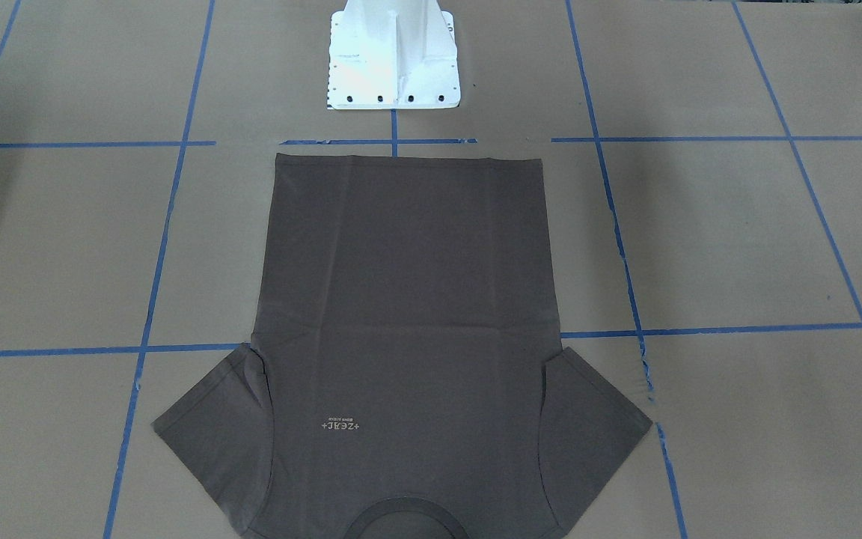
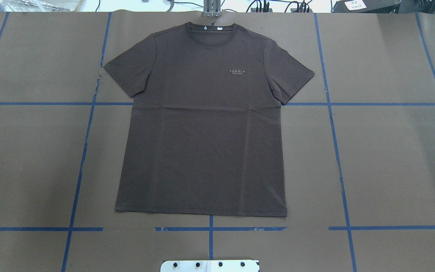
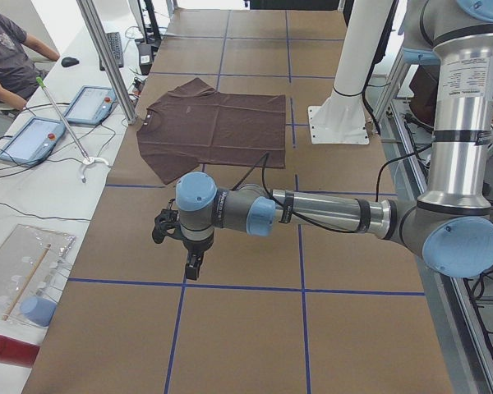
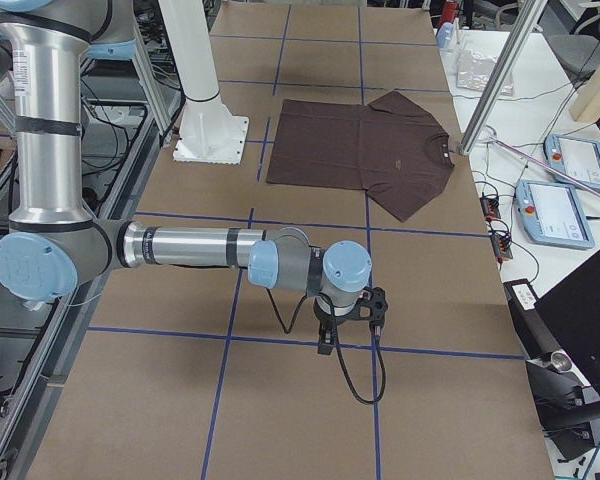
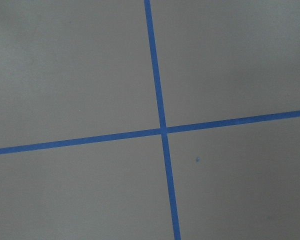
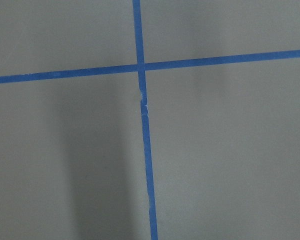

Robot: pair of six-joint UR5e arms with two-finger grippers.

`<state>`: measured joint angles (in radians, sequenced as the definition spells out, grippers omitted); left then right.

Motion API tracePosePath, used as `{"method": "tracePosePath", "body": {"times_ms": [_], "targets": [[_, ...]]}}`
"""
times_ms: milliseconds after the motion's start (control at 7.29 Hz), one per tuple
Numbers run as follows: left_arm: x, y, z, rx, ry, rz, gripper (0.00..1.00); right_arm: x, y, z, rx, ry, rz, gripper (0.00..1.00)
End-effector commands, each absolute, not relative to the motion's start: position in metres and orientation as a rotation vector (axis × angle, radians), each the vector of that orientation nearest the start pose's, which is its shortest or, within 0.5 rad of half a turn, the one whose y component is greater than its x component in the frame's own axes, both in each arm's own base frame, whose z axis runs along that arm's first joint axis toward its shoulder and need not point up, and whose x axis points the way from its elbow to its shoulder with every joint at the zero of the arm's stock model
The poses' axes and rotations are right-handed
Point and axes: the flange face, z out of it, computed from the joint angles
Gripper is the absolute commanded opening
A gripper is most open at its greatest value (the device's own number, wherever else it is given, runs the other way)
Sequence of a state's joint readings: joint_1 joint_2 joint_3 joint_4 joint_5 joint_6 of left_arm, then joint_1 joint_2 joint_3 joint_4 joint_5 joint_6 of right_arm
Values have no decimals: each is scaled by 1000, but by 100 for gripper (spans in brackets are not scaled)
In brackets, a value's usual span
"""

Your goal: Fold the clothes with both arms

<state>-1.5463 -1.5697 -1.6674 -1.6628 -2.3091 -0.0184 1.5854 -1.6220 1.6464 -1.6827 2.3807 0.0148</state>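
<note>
Front-facing: the T-shirt [image 1: 408, 299] lies flat on the tabletop [image 1: 738, 239], hem toward the white pedestal [image 1: 393, 60], its collar cut off by the bottom edge. Overhead: the whole T-shirt [image 2: 202, 132] shows, spread front up. Left side view: the left arm [image 3: 320, 212] hangs over bare tabletop, well apart from the T-shirt; I cannot tell whether the left jaws are parted. Right side view: the right arm [image 4: 190, 247] likewise, right jaws unreadable. Wrist views: only tabletop and blue tape [image 5: 162, 131].

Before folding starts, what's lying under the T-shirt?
The T-shirt lies flat on the brown table. Blue tape lines run in beneath it; anything else under the fabric is hidden.
</note>
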Motion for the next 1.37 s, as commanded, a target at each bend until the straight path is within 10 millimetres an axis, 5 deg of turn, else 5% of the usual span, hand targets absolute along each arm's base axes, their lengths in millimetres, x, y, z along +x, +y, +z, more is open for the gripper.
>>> {"method": "tracePosePath", "body": {"times_ms": [0, 137, 274, 411, 548, 685, 960, 1097, 1234], "targets": [[-55, -504, 599, 173, 739, 77, 100, 68, -473, 633, -41, -814, 51, 100], [-54, -509, 590, 192, 736, 86, 100, 68, -481, 619, -16, -824, 41, 100], [-51, -521, 551, 274, 747, 124, 100, 66, -505, 614, -8, -825, 38, 100], [-50, -528, 522, 386, 744, 172, 100, 48, -537, 571, 62, -868, -22, 100], [-50, -528, 512, 507, 740, 217, 100, 11, -555, 551, 41, -903, -5, 100], [-48, -524, 513, 532, 755, 227, 100, -24, -591, 504, 22, -918, 55, 100], [-28, -532, 505, 526, 774, 239, 100, -122, -611, 477, 31, -955, -65, 100], [-14, -542, 498, 515, 784, 234, 100, -134, -623, 497, 86, -964, -99, 100], [-7, -546, 492, 511, 795, 229, 100, -151, -655, 501, 126, -966, -107, 100]]}}
